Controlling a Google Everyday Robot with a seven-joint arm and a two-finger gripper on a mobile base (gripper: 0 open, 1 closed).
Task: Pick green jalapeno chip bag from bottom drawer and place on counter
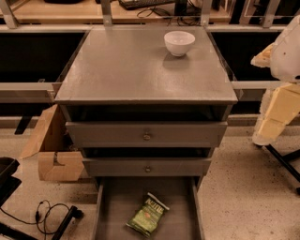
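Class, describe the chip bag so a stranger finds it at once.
The gripper hangs at the right edge, beside the grey three-drawer cabinet, whose bottom drawer stands open. On that drawer's floor lies the green jalapeno chip bag: alone there, crinkly, white-lettered.

Pincer (274, 117) at 3 o'clock, cream, partly cut by rt edge; arm above it mostly out of frame. Bottom drawer (117, 201) at 6 o'clock runs off lower edge, front end not seen. Green jalapeno chip bag (148, 215) in it: lettering too small to read. Insides of upper drawers (178, 133) hidden; gap under counter (117, 70) too dark to see into. Dark object (7, 176) at 8 o'clock cut by left edge, can't tell what. Desk (61, 10) at 12 o'clock cut by top edge.
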